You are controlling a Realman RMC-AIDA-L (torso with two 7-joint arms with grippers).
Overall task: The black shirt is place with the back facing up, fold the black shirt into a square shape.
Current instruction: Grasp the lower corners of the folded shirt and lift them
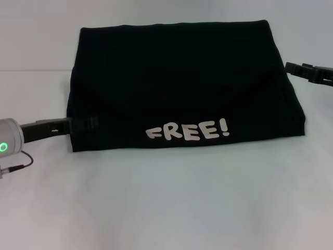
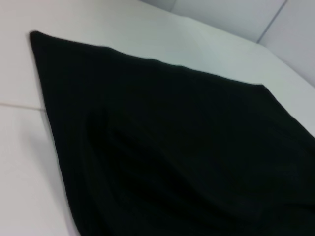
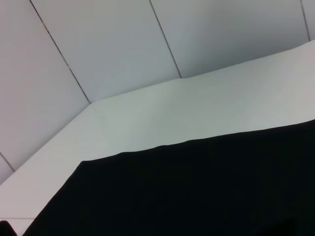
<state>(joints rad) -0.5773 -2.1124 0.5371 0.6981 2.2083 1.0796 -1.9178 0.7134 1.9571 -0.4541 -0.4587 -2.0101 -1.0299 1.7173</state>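
The black shirt (image 1: 177, 78) lies folded into a wide, roughly rectangular block in the middle of the white table (image 1: 166, 208). White "FREE!" lettering (image 1: 187, 130) faces up along its near edge. My left gripper (image 1: 86, 124) reaches in low from the left and overlaps the shirt's near-left corner. At the shirt's right edge, towards the far side, my right gripper (image 1: 294, 69) hovers well above the table, not touching the cloth. Dark cloth fills much of the left wrist view (image 2: 187, 147) and the right wrist view (image 3: 197, 187).
The left arm's silver wrist (image 1: 8, 140) with a green light and a thin cable (image 1: 21, 164) sits at the left border. Grey wall panels (image 3: 123, 39) rise behind the table's far edge. Bare white table surrounds the shirt.
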